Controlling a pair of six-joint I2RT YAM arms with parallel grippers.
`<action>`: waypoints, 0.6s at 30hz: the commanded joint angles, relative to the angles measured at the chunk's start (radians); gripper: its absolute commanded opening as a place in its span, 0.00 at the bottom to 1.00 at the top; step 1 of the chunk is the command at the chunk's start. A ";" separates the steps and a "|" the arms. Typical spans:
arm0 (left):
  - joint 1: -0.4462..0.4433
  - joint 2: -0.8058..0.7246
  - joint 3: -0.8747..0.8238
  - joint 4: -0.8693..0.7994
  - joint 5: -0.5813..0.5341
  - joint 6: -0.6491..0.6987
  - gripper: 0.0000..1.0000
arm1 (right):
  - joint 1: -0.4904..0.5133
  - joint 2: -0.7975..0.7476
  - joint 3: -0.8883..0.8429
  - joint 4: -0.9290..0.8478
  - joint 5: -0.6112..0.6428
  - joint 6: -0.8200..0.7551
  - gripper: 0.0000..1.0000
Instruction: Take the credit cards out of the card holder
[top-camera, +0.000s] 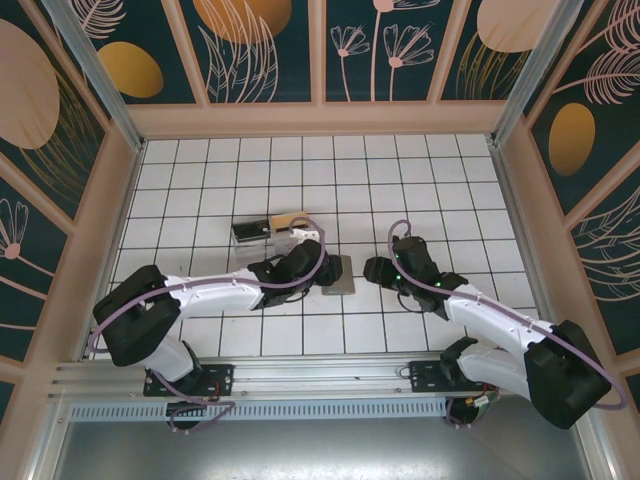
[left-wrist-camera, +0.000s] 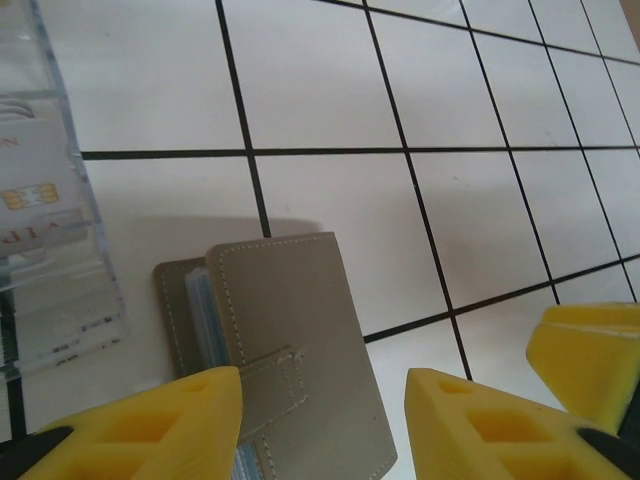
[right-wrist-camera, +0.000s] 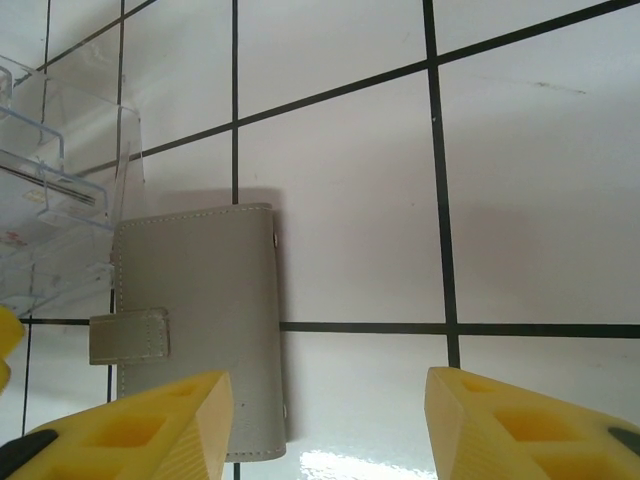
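The white tiled table (top-camera: 400, 180) carries everything, and the two arms reach in from the bottom edge so that both wrists meet just below the middle of the overhead view, one on each side of the work. A single clear plastic stand (left-wrist-camera: 60, 290) sits at the left edge of the left wrist view. One credit card (left-wrist-camera: 25, 195) with a gold chip shows in it; whether it holds more I cannot tell. Just beside it lies one grey stitched card holder (left-wrist-camera: 290, 340), flat and strapped shut, probably awaiting a grasp. The left gripper (left-wrist-camera: 325, 385) straddles its near end, jaws parted and not clamped. The right gripper (right-wrist-camera: 328, 385) hovers with jaws released, grasping nothing, the holder at lower left of its view.
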 joint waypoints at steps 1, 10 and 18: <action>-0.001 -0.046 -0.016 -0.030 -0.085 -0.022 0.48 | 0.064 0.007 0.040 0.020 0.016 -0.032 0.58; 0.013 -0.270 -0.088 -0.211 -0.324 -0.107 0.93 | 0.257 0.193 0.208 -0.079 0.197 -0.063 0.72; 0.077 -0.436 -0.194 -0.253 -0.339 -0.152 0.99 | 0.381 0.430 0.371 -0.179 0.353 -0.083 0.74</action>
